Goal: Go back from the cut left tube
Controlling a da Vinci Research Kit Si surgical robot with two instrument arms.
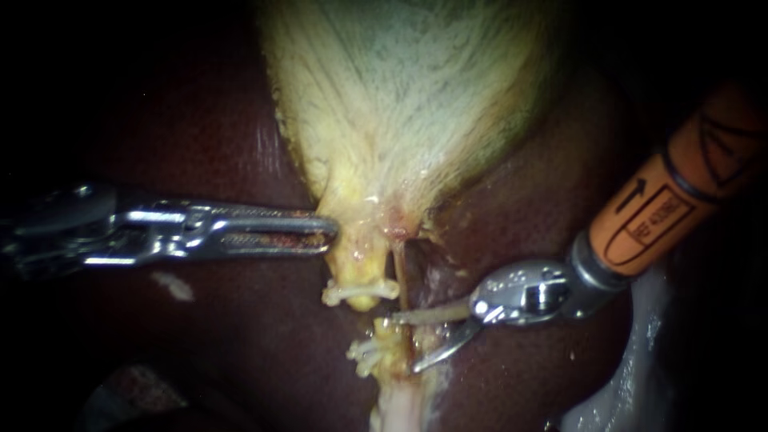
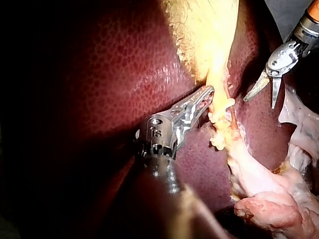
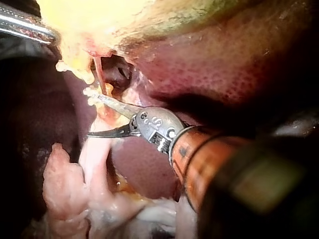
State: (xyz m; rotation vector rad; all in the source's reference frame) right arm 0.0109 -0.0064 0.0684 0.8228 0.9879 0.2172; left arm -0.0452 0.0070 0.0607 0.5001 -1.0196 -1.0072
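Observation:
The pale yellow gallbladder [image 1: 400, 104] narrows to a neck over the dark liver [image 1: 240, 344]. The left tube is cut: its upper stump carries a white clip [image 1: 362, 292], and its lower stump [image 1: 386, 336] carries white clips [image 1: 364, 350]. A thin right tube [image 1: 398, 268] still runs down beside it. My left instrument [image 1: 326, 234] is shut on the gallbladder's neck [image 2: 215, 87]. My right instrument [image 1: 405, 344] has two open blades. The upper blade lies beside the gap between the stumps, the lower blade just right of the lower stump. The open blades also show in both wrist views: right instrument [image 2: 259, 103], [image 3: 89, 113].
Pale whitish tissue [image 1: 632, 376] lies at the lower right below the orange shaft [image 1: 672, 208]. Pink fatty tissue [image 2: 269, 204] trails from the lower stump. A small pale fleck [image 1: 172, 286] sits on the liver under the left instrument.

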